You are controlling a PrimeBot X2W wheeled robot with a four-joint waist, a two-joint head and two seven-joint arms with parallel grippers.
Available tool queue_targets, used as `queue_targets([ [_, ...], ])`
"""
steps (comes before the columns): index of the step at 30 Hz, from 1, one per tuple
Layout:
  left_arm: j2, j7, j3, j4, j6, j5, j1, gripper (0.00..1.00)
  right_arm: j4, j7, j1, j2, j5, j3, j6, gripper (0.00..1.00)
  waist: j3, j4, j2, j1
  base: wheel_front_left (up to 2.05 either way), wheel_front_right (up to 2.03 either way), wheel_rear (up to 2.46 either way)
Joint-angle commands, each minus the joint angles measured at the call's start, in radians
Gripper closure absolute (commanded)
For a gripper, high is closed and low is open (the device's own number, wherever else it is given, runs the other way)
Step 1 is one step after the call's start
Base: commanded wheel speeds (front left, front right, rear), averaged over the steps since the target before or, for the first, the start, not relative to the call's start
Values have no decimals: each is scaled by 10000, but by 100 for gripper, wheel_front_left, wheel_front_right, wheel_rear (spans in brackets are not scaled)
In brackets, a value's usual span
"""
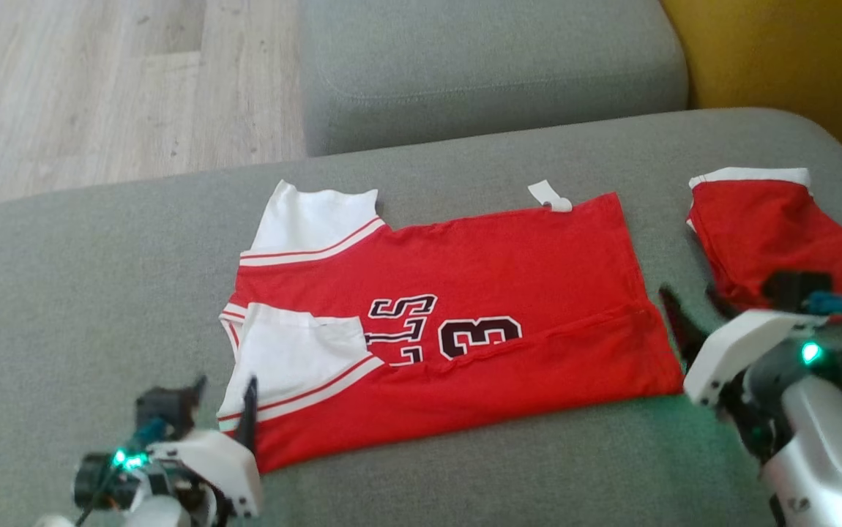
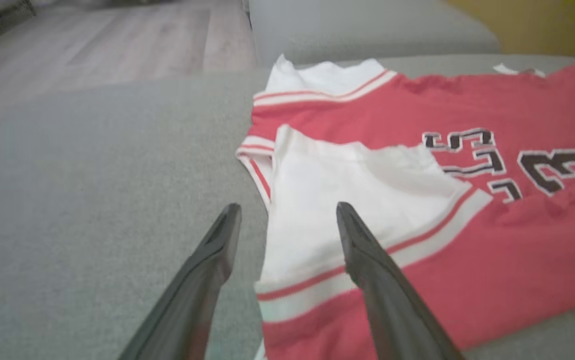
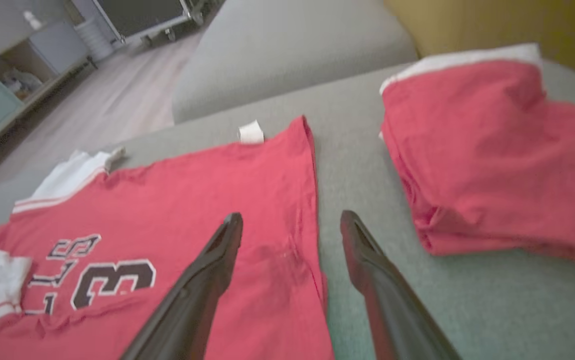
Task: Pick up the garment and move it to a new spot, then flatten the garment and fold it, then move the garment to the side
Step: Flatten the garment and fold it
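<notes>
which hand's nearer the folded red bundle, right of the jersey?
Right. The right hand sits just beside the folded red bundle, at the hem end of the jersey. The left hand is at the sleeve end, the whole jersey's length away.

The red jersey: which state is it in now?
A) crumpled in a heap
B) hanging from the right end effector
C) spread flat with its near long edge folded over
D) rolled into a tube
C: the red jersey lies flat on the grey cushion, its near strip turned over and covering part of the number.
</notes>
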Motion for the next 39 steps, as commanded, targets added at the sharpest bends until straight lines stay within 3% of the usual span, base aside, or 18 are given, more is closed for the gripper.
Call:
queue_targets([
  [1, 308, -346, 478, -537, 160, 102, -570, 0, -645, -315, -267, -96, -57, 15, 35, 0, 100, -33, 0, -1, 0, 0, 0],
  [4, 287, -1412, 832, -1154, 450, 145, -839, 0, -1613, -1289, -342, -70, -159, -266, 35, 0, 226, -90, 0, -1, 0, 0, 0],
  [7, 207, -2567, 1106, -1677, 441, 84, -1056, 0, -2369, -2307, -349, -68, -421, -408, 35, 0, 311, -155, 0, -1, 0, 0, 0],
  [11, -30, -3353, 1195, -2076, 437, 193, -1174, 0, -2963, -3732, -143, 327, -970, -657, 35, 0, 376, -235, 0, -1, 0, 0, 0],
  [16, -478, -3530, 1279, -2571, 280, 374, -1041, 0, -3312, -4529, 325, 975, -2021, -645, 35, 0, 516, -280, 0, -1, 0, 0, 0],
  [24, -984, -3540, 1674, -2702, -138, 885, -886, 0, -3385, -4714, 615, 1609, -2821, -678, 35, 0, 990, -380, 0, -1, 0, 0, 0],
  [30, -445, -3421, 1603, -1619, -570, 1364, -2331, 0, -3810, -4729, 340, 1676, -2874, -505, 35, 0, 1807, -616, 0, -1, 0, 0, 0],
  [36, 450, -1772, 1036, 96, -1407, 1688, -4844, 0, -4309, -4731, -11, 1683, -2566, -536, 35, 0, 2827, -910, 0, -1, 0, 0, 0],
  [39, 822, -943, 692, 733, -1588, 1833, -5685, 0, -4419, -4732, -186, 1684, -2503, -633, 35, 0, 3162, -1013, 0, -1, 0, 0, 0],
])
